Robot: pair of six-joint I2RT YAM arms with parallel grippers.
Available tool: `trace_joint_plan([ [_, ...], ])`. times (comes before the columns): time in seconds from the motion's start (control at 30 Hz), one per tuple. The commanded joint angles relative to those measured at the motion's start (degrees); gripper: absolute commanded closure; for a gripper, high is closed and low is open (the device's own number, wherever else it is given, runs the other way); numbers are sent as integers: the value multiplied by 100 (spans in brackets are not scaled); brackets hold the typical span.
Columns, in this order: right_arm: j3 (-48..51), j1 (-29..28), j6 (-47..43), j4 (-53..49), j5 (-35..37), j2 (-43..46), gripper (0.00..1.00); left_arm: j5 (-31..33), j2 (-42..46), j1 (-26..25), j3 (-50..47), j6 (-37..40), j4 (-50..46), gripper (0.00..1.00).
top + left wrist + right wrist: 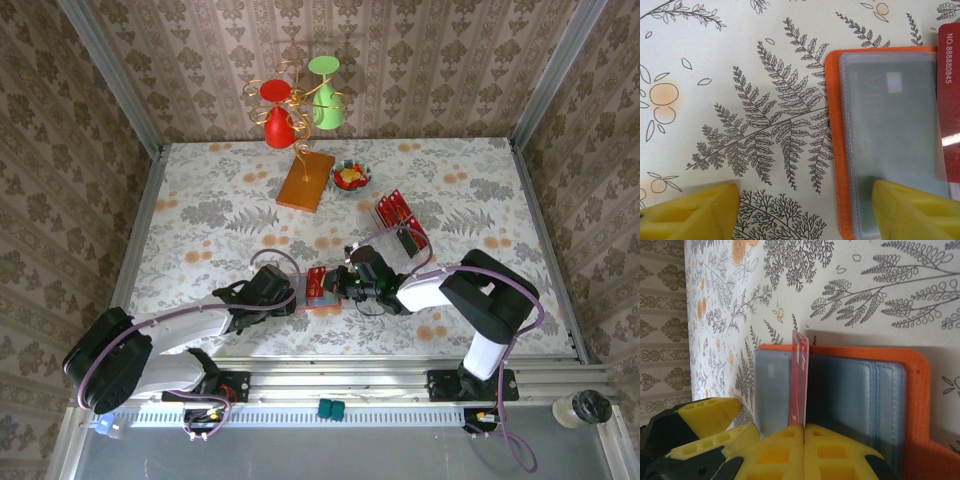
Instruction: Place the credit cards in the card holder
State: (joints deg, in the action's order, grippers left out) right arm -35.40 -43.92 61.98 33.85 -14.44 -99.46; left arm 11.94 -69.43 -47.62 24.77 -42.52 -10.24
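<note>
Over holder: R tool w/ card

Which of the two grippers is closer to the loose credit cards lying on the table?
Right. The right gripper, pinching a red card over the card holder, has the loose credit cards just beyond it to its right. The left gripper sits at the holder's opposite side.

Left gripper and right gripper are boxing in the card holder, a red card is standing over it; far-left worktop is lying open.
</note>
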Motion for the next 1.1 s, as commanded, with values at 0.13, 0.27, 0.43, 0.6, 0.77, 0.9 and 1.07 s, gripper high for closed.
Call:
trace_joint_plan([
  [0.13, 111, -136, 83, 33, -112, -243, 100, -44, -88, -32, -78, -166, -197, 28],
  [0.27, 153, -169, 109, 43, -104, -254, 100, -34, -96, -29, -79, -176, -189, 28],
  [0.43, 239, -185, 122, 9, -62, -168, 100, -36, -111, -34, -70, -172, -174, 28],
  [0.6, 322, -179, 121, -62, -32, -81, 100, -35, -123, -29, -78, -175, -169, 28],
  [0.77, 332, -195, 116, -106, -114, -98, 100, -45, -132, -31, -87, -177, -137, 28],
  [0.9, 358, -195, 114, -136, -138, -83, 100, -41, -138, -30, -82, -164, -136, 28],
  [1.07, 367, -196, 61, -262, -165, -13, 100, -43, -141, -30, -104, -170, -123, 28],
])
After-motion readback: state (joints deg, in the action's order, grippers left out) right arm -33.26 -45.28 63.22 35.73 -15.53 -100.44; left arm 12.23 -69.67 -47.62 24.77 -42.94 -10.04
